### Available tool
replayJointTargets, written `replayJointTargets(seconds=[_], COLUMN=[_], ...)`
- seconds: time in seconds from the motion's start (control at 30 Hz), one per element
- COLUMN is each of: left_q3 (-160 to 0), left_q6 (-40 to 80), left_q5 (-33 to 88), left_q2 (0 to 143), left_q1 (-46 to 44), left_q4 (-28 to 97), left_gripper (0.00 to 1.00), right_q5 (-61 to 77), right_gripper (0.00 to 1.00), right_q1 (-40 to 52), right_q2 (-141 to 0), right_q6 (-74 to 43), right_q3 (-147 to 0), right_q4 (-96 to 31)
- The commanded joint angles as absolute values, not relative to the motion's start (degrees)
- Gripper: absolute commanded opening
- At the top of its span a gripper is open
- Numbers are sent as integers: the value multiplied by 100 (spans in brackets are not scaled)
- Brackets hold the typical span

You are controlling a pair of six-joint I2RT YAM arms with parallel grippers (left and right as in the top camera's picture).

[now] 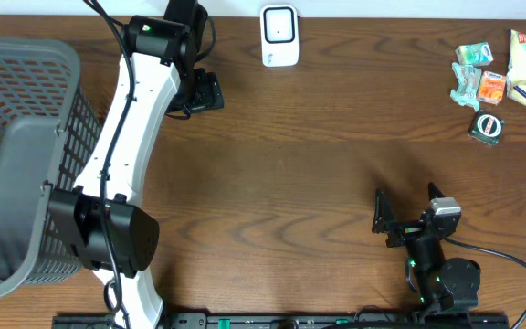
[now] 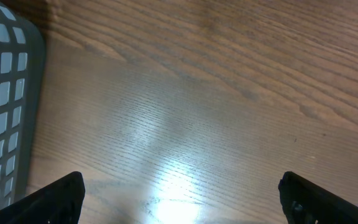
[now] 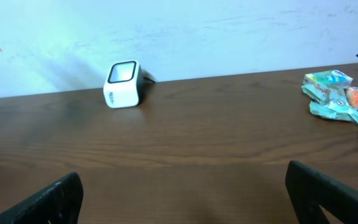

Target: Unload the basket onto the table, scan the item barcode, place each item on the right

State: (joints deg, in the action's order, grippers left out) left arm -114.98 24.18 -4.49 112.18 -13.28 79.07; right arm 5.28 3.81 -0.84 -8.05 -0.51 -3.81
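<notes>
Both jaws gape empty; you're not yet at the pick. Send the right arm (image 1: pixel 438 249) to the crinkled coloured plastic packets (image 1: pixel 480 84).

a dark brown wood-grain table (image 1: pixel 299 174) runs back to a pale bluish wall (image 3: pixel 241 31); soft light glares off the wood.

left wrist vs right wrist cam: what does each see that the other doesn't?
Only left wrist: the grey basket at the frame's left edge. Only right wrist: the white scanner and snack packets at the frame's far right. Both: the wooden table, plus each camera's own open, empty jaws: left gripper, right gripper.
</notes>
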Motion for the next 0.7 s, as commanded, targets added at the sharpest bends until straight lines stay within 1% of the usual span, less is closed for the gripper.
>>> replayJointTargets(seconds=[0.0,0.2,0.37,0.57,0.67], left_q3=[-11480,-11480,-11480,-11480,-11480], left_q6=[2412,2410,2410,2410,2410], left_q5=[-519,-519,-519,-519,-519], left_q2=[11255,11255,11255,11255,11255], left_q1=[-1319,-1319,-1319,-1319,-1319], left_q4=[7922,7922,7922,7922,7922], left_gripper=[98,98,98,98,98], right_q5=[370,322,311,193,207], right_gripper=[99,99,99,99,99], right_q1=[309,5,-338,-366,-366], right_q2=[-32,-32,-32,-32,-32], right_q6=[-799,-517,-504,-489,-301], right_q3=[-32,-32,-32,-34,-34], right_q4=[-414,-427,-432,-451,-451])
